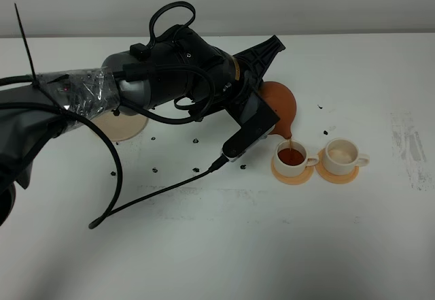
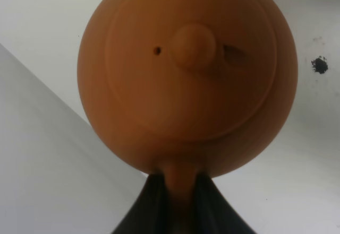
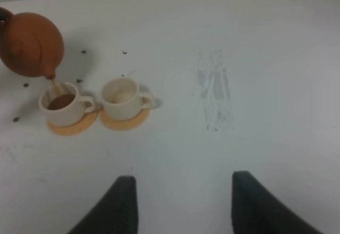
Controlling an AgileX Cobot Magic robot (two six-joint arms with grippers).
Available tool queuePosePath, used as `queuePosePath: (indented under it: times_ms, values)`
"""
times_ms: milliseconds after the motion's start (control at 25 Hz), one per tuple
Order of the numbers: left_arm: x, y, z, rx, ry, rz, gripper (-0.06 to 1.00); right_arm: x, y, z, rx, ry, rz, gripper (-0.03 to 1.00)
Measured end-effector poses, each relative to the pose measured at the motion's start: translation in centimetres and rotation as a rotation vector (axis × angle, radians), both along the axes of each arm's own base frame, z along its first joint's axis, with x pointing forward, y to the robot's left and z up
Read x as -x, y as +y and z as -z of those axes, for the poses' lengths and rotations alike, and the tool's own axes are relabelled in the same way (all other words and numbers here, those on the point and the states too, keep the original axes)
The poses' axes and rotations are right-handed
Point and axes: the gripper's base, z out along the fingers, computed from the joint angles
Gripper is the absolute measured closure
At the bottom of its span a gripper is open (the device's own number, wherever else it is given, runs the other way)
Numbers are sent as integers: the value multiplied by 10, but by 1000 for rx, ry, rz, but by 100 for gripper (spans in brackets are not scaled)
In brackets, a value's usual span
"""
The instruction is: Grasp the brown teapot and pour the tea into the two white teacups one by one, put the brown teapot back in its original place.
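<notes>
The left gripper (image 2: 178, 194) clamps the teapot (image 1: 281, 101) by its handle, tilting it over the nearer cup (image 1: 302, 161), tea (image 1: 291, 156) streaming in. If the tilt holds too long, the cup overflows; it looks fairly full, perhaps. The right gripper (image 3: 180, 205) hangs wide, empty.

The left gripper (image 2: 179, 191) pinches the brown teapot (image 2: 133, 117) by its handle (image 2: 179, 174), knobbed lid (image 2: 194, 45) in full view.

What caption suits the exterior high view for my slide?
Left end effector tilts brown teapot, pouring tea into one white teacup; other teacup empty.
</notes>
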Motion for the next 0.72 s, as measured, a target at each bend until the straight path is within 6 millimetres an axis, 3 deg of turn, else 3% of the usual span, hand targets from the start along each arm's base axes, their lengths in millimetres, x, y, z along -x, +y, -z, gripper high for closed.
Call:
queuePosePath:
  times_ms: [720]
  values:
    - [-1,-1,-1,-16,-32,35,82,0,0,0,0,0,0,54]
